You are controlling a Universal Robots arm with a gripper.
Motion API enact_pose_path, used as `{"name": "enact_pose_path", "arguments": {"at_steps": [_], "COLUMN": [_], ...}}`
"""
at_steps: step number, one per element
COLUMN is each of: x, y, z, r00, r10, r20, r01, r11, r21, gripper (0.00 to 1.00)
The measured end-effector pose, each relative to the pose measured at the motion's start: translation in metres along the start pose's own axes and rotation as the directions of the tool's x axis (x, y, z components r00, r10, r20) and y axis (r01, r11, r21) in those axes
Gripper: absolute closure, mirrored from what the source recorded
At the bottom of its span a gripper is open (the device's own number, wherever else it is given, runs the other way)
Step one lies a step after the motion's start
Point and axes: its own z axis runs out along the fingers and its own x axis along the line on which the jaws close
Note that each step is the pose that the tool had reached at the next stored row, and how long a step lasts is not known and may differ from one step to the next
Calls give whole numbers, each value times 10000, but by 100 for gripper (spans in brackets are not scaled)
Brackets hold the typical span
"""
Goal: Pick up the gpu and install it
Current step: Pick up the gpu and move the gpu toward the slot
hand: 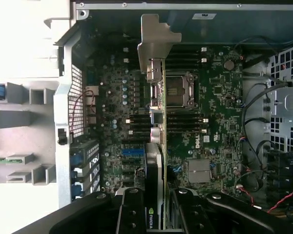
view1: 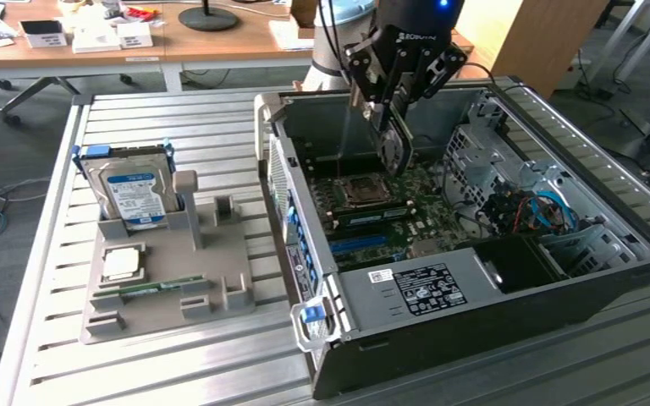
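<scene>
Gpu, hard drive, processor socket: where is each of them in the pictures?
gpu [hand: 154,38], wrist view, on its silver bracket.
hard drive [view1: 135,199], exterior view, on its blue label.
processor socket [view1: 361,191], exterior view, on its centre.

I count one gpu [view1: 394,148], one open computer case [view1: 596,254], one motherboard [view1: 415,211] — and one grey stand [view1: 179,292] carrying one hard drive [view1: 133,193], one processor chip [view1: 122,263], one memory stick [view1: 150,288].

Exterior view high, oblique over the open computer case [view1: 506,326]; wrist view close, straight down into it.
</scene>
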Motion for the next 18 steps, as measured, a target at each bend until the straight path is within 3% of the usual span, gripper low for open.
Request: {"name": "enact_pose_path", "arguments": {"at_steps": [18], "x": [-46], "y": [2], "z": [1], "r00": [10000], "r10": [1], "r20": [0], "r01": [-1], "r11": [10000], "r21": [-3], "gripper": [73]}}
